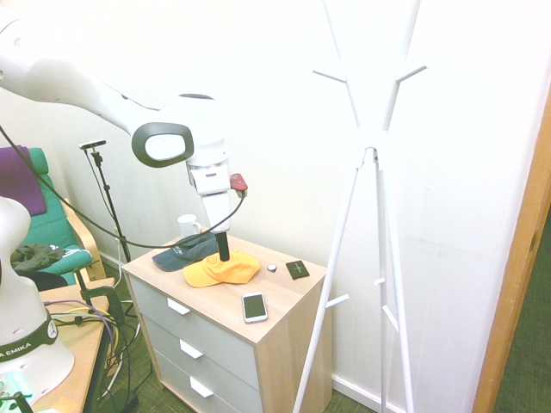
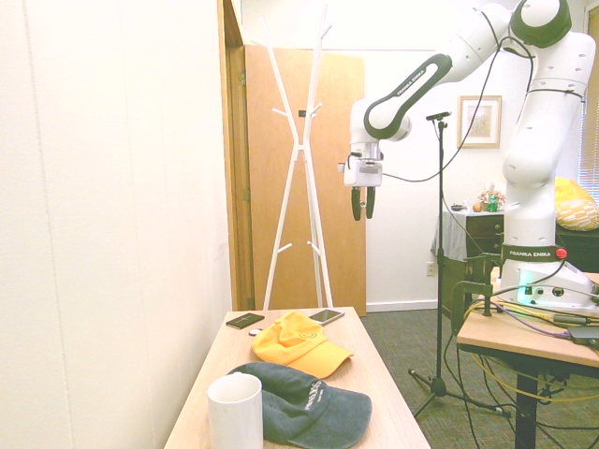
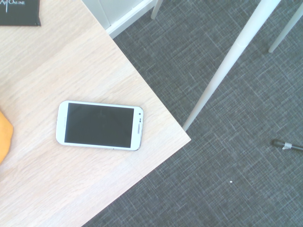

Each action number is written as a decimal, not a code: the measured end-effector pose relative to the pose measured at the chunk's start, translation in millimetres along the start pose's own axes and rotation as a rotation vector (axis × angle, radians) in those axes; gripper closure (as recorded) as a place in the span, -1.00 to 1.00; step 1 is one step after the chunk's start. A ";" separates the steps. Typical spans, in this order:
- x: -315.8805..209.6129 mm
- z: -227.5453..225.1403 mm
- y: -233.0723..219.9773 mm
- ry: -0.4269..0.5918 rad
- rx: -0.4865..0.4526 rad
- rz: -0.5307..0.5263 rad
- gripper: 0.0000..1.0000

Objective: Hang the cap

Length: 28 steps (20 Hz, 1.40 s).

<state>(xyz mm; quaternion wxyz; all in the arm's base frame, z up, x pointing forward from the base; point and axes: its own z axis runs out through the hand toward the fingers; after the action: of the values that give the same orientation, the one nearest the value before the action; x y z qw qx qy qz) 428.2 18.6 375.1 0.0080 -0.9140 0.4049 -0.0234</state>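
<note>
Mug (image 1: 188,224): I see it at the left end of the row in the first exterior view, upright, the thing farthest from the fingers (image 2: 363,216); it plays no part in the hanging.
Dark cap (image 1: 176,255): below the fingers, between mug and yellow cap; it lies brim down flat on the worktop (image 1: 215,299), and I read it as one to leave alone.
Yellow cap (image 1: 221,271): the one to hang. It rests on the worktop beside the dark cap, lower than the fingers and off to their mug side, crown up, which should give me raised fabric to pinch.
Fingers: apart, nothing between them, raised well above the worktop. The first exterior view lines them up with the yellow cap, but the second shows them high, so I judge there is no contact.
Phone (image 3: 99,125): screen up, low and near the fingers' side of the worktop; I want to come down clear of it.
Small round item (image 1: 271,268): below the fingers, between yellow cap and booklet.
Dark booklet (image 1: 297,270): lies flat, past the round item from the yellow cap.
Coat stand (image 1: 386,172): beyond the worktop, across the fingers from the caps; its upper peg (image 1: 413,74) slants upward, which should keep a cap from sliding off.
Next: I judge I must shift toward the yellow cap, descend and grip.
</note>
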 end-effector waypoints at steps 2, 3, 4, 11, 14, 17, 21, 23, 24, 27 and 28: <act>-0.1 1.0 0.3 -0.003 -0.004 0.001 -1.00; -0.1 0.7 0.1 -0.001 -0.004 0.002 -1.00; -0.6 -0.5 -1.6 0.003 -0.003 0.001 -1.00; -68.5 7.5 -73.4 0.050 -0.032 -0.099 -1.00; -99.2 23.2 -106.6 0.081 -0.062 -0.161 -1.00; -127.1 47.6 -141.5 0.117 -0.075 -0.211 -1.00; -150.8 83.2 -192.7 0.136 -0.089 -0.275 -1.00; -157.5 99.9 -215.2 0.149 -0.094 -0.303 -1.00; -161.8 110.1 -225.6 0.152 -0.099 -0.318 -1.00; -182.2 135.1 -254.1 0.151 -0.103 -0.365 -1.00; -192.0 141.9 -263.4 0.147 -0.103 -0.381 -1.00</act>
<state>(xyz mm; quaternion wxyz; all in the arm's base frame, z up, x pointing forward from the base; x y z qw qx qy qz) 501.2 337.1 235.2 -0.0728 -0.9691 0.2249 -0.0703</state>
